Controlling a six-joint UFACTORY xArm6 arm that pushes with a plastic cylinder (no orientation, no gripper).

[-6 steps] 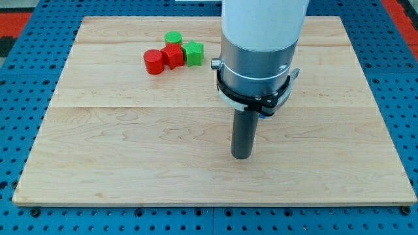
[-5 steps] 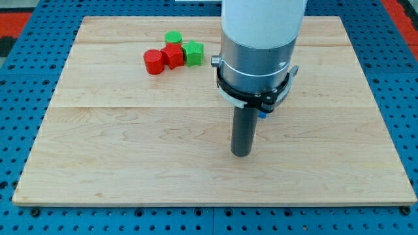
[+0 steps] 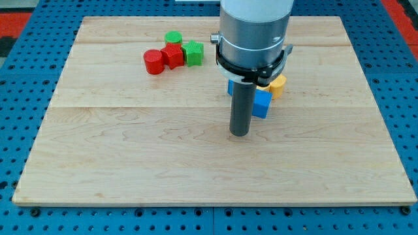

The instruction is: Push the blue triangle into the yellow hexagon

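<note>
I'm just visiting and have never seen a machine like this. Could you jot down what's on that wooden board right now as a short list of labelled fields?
surface: wooden board on a blue pegboard
my tip: on bare wood, just below and left of the blue blocks
blue blocks: one right of the rod, another peeking out left of it; shapes partly hidden
yellow block: touching the blue one, partly hidden by the arm
far cluster: red cylinder, red block, green cylinder, green block, bunched at the view's top left
</note>
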